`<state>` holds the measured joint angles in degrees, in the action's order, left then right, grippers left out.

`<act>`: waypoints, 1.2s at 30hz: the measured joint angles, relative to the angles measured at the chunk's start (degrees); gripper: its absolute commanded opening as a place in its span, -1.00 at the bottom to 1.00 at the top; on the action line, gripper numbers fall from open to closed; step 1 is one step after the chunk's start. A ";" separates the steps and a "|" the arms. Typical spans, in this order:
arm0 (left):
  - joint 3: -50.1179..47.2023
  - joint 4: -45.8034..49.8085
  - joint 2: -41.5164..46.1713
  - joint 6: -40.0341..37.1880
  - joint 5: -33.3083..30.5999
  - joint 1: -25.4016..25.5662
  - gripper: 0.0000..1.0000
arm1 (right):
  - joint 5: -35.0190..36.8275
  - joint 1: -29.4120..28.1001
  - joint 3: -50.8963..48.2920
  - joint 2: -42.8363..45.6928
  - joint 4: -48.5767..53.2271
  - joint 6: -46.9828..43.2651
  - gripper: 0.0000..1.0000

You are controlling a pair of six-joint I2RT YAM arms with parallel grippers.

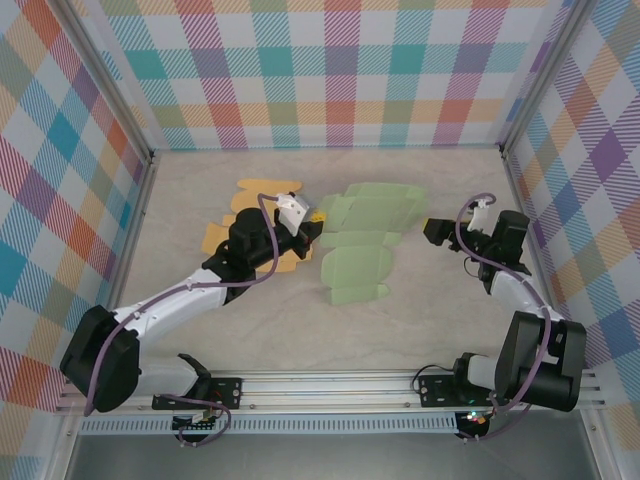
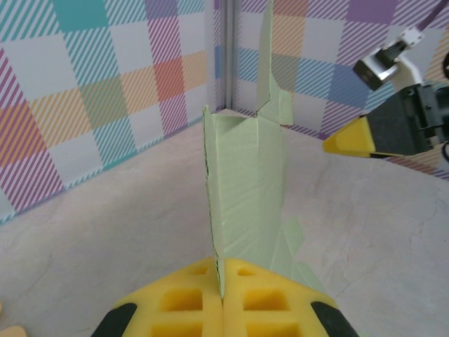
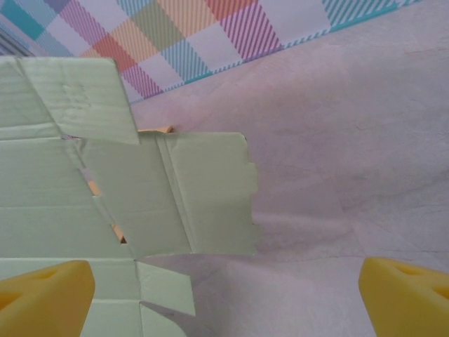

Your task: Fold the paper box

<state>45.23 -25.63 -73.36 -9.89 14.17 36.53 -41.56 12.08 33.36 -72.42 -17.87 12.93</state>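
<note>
Pale green paper box (image 1: pixel 360 243), yellow-tipped pincers, plaid walls (image 1: pixel 330 70).

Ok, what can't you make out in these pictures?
- Top view: the left arm covers much of the orange sheet, so its outline is unclear.
- Left wrist view: the green box sheet stands edge-on and runs off the top edge; its flaps can't be read.
- Right wrist view: the same sheet runs off the left and bottom edges.
- Top view: where the left gripper pinches it is too small to tell.

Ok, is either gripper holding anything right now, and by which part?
The left gripper is shut on the green box, pinching the edge of one panel. The right gripper is open and holds nothing.
</note>
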 measured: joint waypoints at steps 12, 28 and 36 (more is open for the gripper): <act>0.00 1.31 6.32 0.15 8.09 -1.81 -1.00 | -6.19 0.00 -3.91 5.40 -7.21 1.42 0.92; 0.00 5.25 12.28 1.29 14.64 -1.81 -1.00 | -14.97 0.00 -4.46 8.26 -10.86 3.15 0.89; 0.00 6.80 18.97 1.29 17.22 -1.81 -1.00 | -16.76 0.00 -4.50 12.00 -11.26 4.61 0.93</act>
<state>45.23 -18.83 -54.39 -8.60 31.40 34.72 -58.33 12.08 28.86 -60.42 -29.12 17.54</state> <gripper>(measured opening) 0.051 0.961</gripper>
